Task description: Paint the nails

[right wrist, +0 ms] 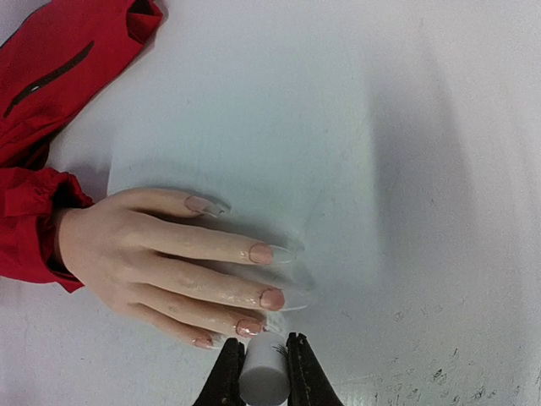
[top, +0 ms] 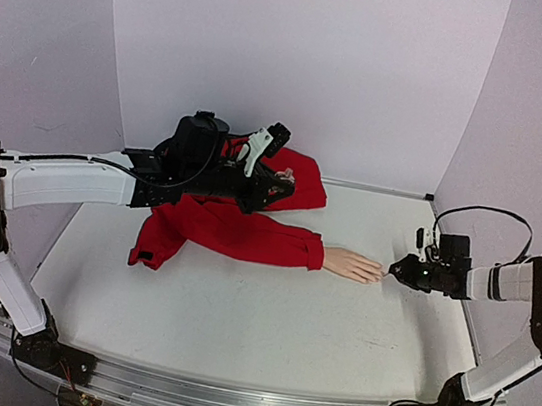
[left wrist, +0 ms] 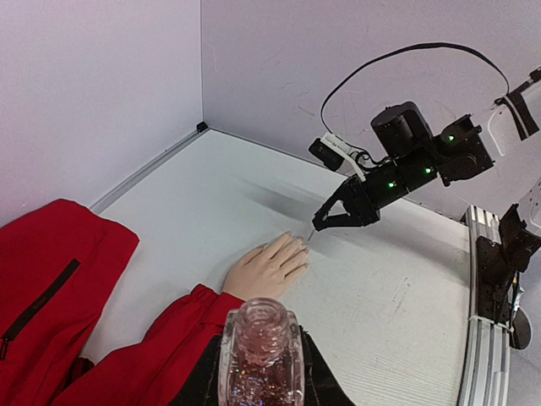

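Gripping a small white cap (right wrist: 264,376) between its nearly closed jaws, the right gripper (top: 401,272) hangs just beyond the fingertips of the mannequin hand (right wrist: 144,254). That hand lies palm down on the tabletop (top: 233,329), fingers pointing toward that arm. The nails (right wrist: 271,298) sit at those fingertips, and the two lowest in the right wrist view are closest to the cap. The left gripper (top: 272,183) is clamped on an uncapped, glitter-filled bottle (left wrist: 260,359), held over the red sleeve (top: 236,234) and well apart from the fingertips.

The main risk, as I judge it, is aim. Each nail is a tiny target and the brush under the cap is barely visible, so a slight offset would smear polish on the skin or the tabletop. Pressing too hard could splay the bristles or nudge the hand, which seems only laid there rather than fixed, and the sleeve would let it slide. The cap is round and smooth, so it may turn or slip in the jaws during a stroke. A dry brush would leave no mark, and dipping it means hitting a narrow bottle neck, where a miss could tip the bottle or spill it onto the sleeve
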Robot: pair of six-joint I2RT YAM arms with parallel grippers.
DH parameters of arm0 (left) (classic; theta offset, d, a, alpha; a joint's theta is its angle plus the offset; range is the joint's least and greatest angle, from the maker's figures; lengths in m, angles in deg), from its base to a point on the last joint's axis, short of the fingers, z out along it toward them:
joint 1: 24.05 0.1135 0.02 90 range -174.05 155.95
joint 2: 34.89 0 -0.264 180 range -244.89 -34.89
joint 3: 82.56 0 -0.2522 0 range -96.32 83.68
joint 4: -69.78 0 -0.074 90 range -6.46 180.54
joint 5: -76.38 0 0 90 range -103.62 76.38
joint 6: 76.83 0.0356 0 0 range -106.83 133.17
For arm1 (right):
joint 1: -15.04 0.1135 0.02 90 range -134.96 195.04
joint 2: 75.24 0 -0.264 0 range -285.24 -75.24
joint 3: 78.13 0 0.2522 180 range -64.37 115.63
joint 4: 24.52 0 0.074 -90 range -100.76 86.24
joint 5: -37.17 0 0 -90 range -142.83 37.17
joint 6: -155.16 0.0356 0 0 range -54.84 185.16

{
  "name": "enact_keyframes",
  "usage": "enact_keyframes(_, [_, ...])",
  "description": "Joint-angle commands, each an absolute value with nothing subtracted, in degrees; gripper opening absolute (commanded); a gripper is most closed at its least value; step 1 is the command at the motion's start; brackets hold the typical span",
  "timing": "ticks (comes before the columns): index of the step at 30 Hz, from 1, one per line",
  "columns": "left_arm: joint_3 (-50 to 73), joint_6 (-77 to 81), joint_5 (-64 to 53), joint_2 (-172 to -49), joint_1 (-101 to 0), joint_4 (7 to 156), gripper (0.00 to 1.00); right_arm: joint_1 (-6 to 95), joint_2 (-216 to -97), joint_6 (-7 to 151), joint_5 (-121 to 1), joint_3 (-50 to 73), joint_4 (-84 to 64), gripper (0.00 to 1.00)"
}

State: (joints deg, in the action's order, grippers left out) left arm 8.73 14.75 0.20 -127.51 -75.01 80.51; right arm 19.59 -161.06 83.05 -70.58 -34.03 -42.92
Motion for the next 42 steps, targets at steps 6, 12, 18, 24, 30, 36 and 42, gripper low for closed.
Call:
enact_keyframes(6, [7.22,15.18,1.06,-124.02,-75.17,77.44,0.0,20.19,-162.11,82.47,-75.06,-32.75,-43.89,0.0])
enact_keyframes(12, [7.39,15.19,0.71,-123.83,-75.11,77.47,0.0,20.34,-163.27,82.63,-75.01,-32.47,-44.34,0.0])
enact_keyframes(18, [7.31,15.23,0.66,-124.05,-75.12,77.45,0.0,20.41,-163.73,82.74,-74.68,-32.52,-44.95,0.0])
enact_keyframes(24, [7.31,15.23,0.62,-124.1,-75.12,77.41,0.0,20.65,-163.0,82.91,-73.87,-32.94,-45.96,0.0])
enact_keyframes(30, [7.22,15.34,0.66,-124.38,-75.12,77.44,0.0,20.66,-162.8,82.9,-73.23,-33.12,-45.93,0.0])
enact_keyframes(36, [7.13,15.37,0.61,-124.36,-75.12,77.39,0.0,20.72,-164.04,83.09,-73.31,-32.5,-45.52,0.0])
enact_keyframes(42, [7.22,15.37,0.61,-124.27,-75.12,77.39,0.0,20.68,-164.57,83.0,-72.28,-32.29,-44.4,0.0])
